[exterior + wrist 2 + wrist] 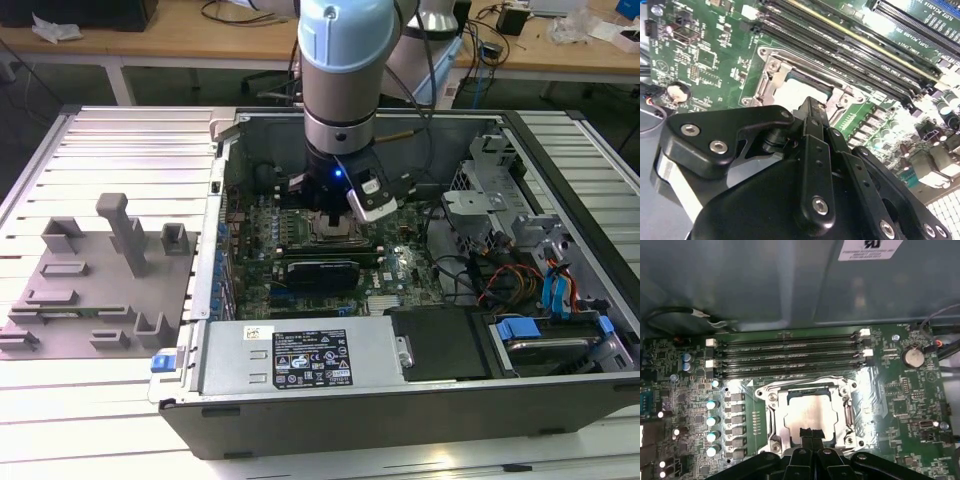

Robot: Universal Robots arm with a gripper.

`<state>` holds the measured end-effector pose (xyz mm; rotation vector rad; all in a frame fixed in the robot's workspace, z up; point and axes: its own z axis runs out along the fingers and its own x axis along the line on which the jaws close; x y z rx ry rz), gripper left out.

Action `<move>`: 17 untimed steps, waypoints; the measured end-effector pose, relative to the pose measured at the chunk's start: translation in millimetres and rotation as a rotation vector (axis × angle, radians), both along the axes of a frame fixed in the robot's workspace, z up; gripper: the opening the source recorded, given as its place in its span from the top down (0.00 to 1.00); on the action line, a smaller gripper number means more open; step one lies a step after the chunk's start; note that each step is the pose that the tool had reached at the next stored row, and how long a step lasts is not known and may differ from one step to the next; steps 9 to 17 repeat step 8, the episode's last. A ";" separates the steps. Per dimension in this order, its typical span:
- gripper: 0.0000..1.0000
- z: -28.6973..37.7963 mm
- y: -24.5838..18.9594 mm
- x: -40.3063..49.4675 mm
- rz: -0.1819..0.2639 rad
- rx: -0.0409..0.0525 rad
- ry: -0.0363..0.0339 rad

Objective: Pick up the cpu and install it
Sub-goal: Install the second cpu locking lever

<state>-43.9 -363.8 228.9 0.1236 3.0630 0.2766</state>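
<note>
I'm looking down at the grooved metal table (120, 140) with an open computer case (420, 400) lying on its side across most of it. To the exterior view's left of the case sits a grey fixture plate (95, 290) with upright blocks. My arm (345, 70) comes straight down into the case, over the green motherboard (400, 265), and a small blue light glows on the wrist. A silver-grey power supply (305, 358) with a white label runs along the near wall of the case, and drive bays with blue tabs fill the corner at the exterior view's right.

In the first wrist view I see the four memory slots (790, 357) lying parallel just beside the metal socket frame (771, 412), and a round coin battery (913, 357) well apart toward the board's edge. The cpu (807, 412) lies flat inside that frame, its pale silvery top facing up; in the second wrist view it shows as a bright patch (795, 95) inside the frame.

The gripper (811, 432) hangs directly over the near edge of the cpu. Its black fingers (805, 431) stand together at the tips with only a thin slit between them, and I can't tell whether they touch the chip or sit just above it
</note>
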 end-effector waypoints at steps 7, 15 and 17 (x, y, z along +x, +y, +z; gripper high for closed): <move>0.89 2.9 0.0 1.0 0.000 -0.0001 0.0003; 0.89 2.9 0.0 1.0 0.000 -0.0001 0.0004; 0.89 2.9 0.0 1.0 0.000 -0.0001 0.0004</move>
